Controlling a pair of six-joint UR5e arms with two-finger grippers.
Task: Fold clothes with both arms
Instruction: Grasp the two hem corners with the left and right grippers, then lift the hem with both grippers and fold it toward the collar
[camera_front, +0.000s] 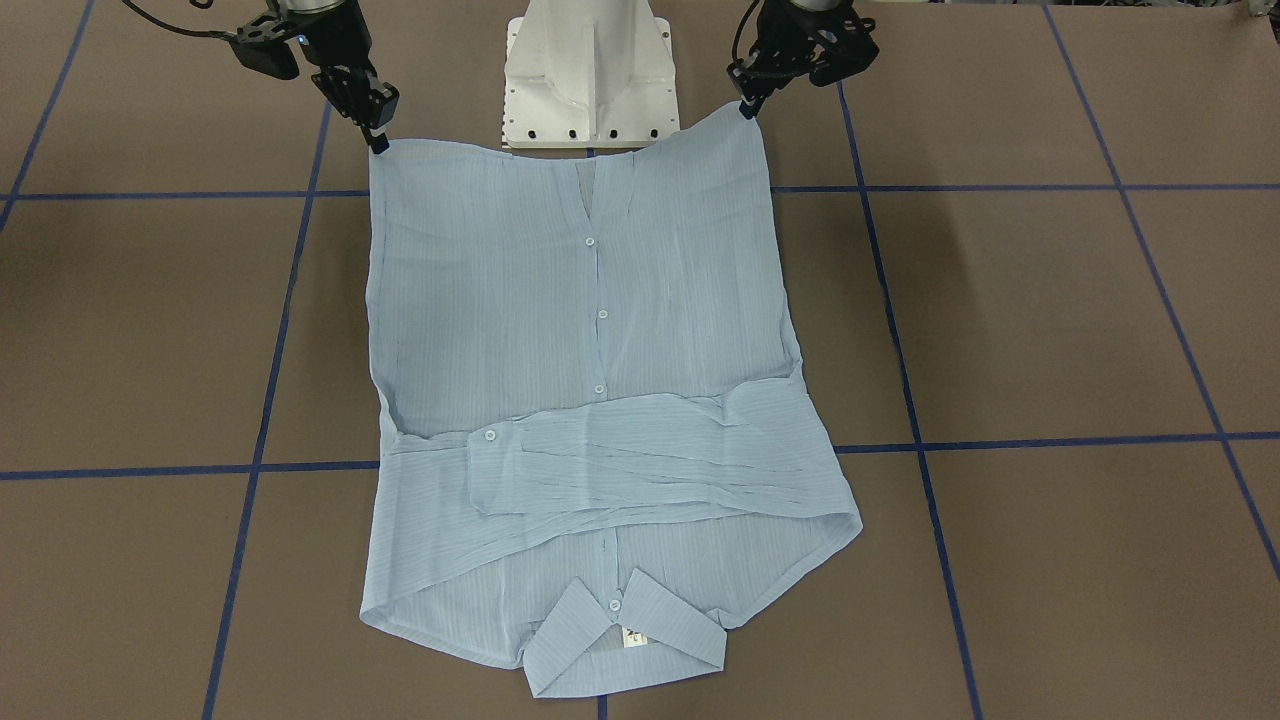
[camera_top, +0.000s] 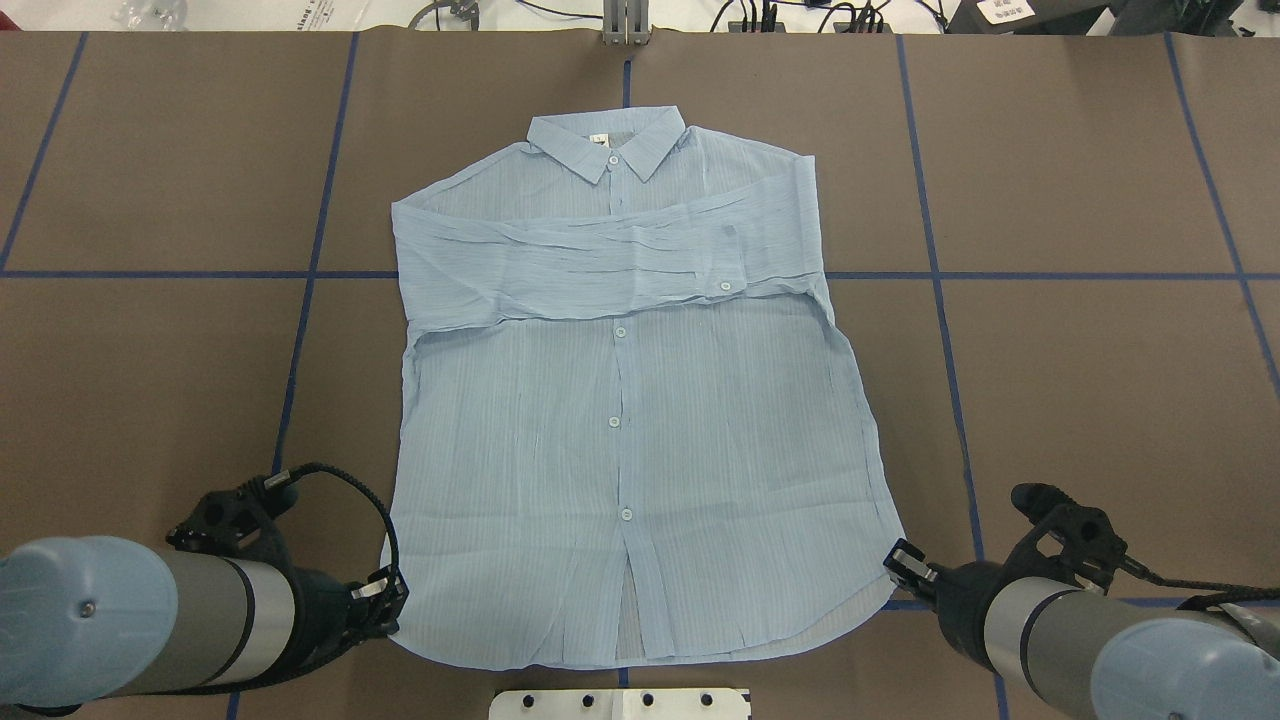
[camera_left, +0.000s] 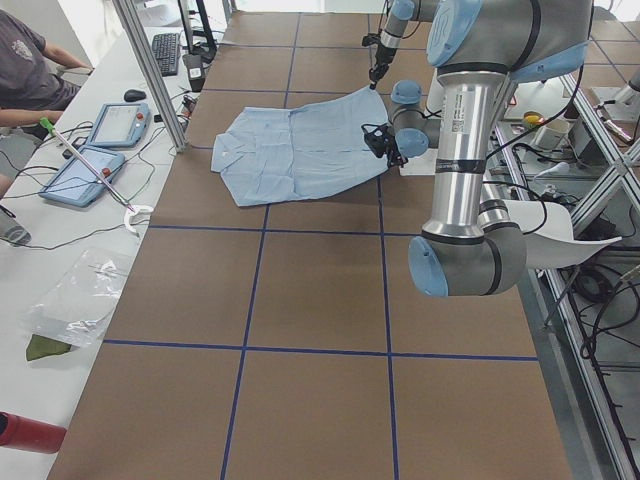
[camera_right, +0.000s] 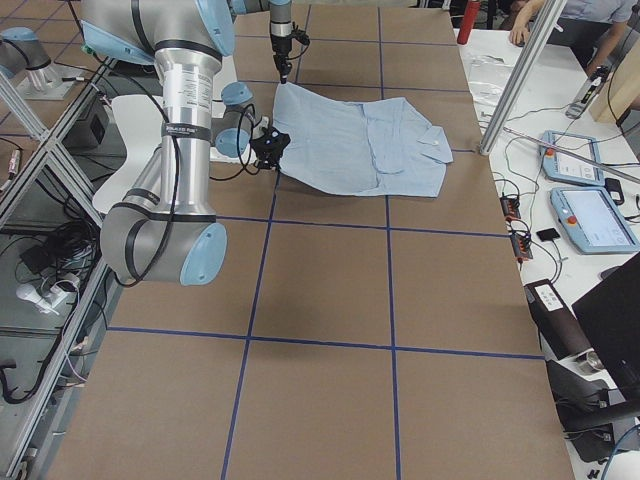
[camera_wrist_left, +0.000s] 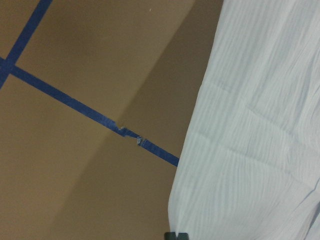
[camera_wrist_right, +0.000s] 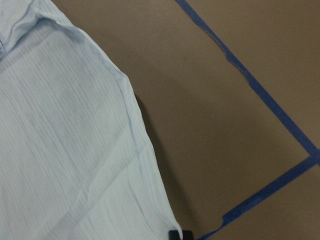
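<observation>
The shirt (camera_front: 590, 300) has an unreadable neck label (camera_front: 634, 637).

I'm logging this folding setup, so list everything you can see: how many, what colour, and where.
shirt: one, pale blue, buttoned, lying on the table with its sleeves folded across the chest and its collar away from the robot.
table: one, brown, crossed by blue tape lines.
pedestal: one, white, at the shirt's hem end.
touchscreen pendants: two, grey-blue, on the side bench.
bottle: one, red, at the bench's near end.
plastic bag: one, clear, on the bench.
people: two, one in a dark T-shirt and one in a light shirt, beside the bench.
left gripper: one, black, pinching a hem corner.
right gripper: one, black, pinching the other hem corner.
</observation>
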